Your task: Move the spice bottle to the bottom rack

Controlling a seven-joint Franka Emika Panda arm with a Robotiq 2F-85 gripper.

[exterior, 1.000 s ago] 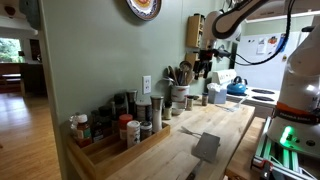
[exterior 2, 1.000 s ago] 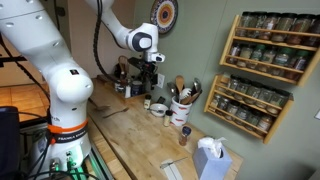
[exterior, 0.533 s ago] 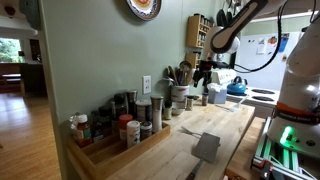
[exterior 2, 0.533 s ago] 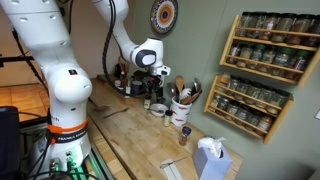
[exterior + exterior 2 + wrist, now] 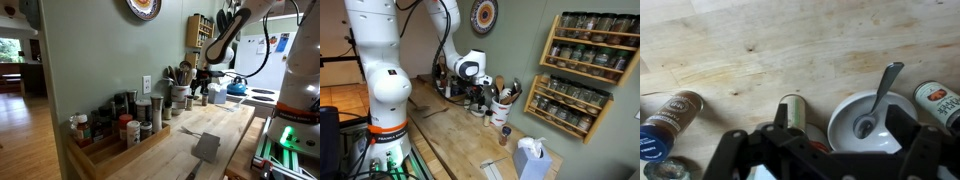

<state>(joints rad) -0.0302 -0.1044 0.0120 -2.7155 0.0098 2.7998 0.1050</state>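
My gripper [image 5: 840,125] is open and empty, low over the wooden counter. In the wrist view a small upright spice bottle with a pale lid [image 5: 792,108] stands by its left finger, and a white bowl [image 5: 845,130] with a spoon lies between the fingers. A brown spice bottle with a blue cap [image 5: 670,122] stands upright at the left. Both exterior views show the gripper [image 5: 203,85] [image 5: 480,92] among bottles near the wall. The narrow wall rack [image 5: 198,32] [image 5: 582,70] hangs above, and its bottom shelf [image 5: 563,112] is lined with small bottles.
A utensil crock [image 5: 503,108] [image 5: 180,92] stands close beside the gripper. Another bottle [image 5: 940,102] stands right of the bowl. A long wooden tray of larger spice jars [image 5: 110,135] sits along the wall. A blue kettle [image 5: 236,88] stands behind. A grey spatula [image 5: 207,147] lies on the counter.
The arm has swung down and the gripper has dropped from near the wall rack's height to a short way above the counter beside the crock. Nothing was taken hold of.
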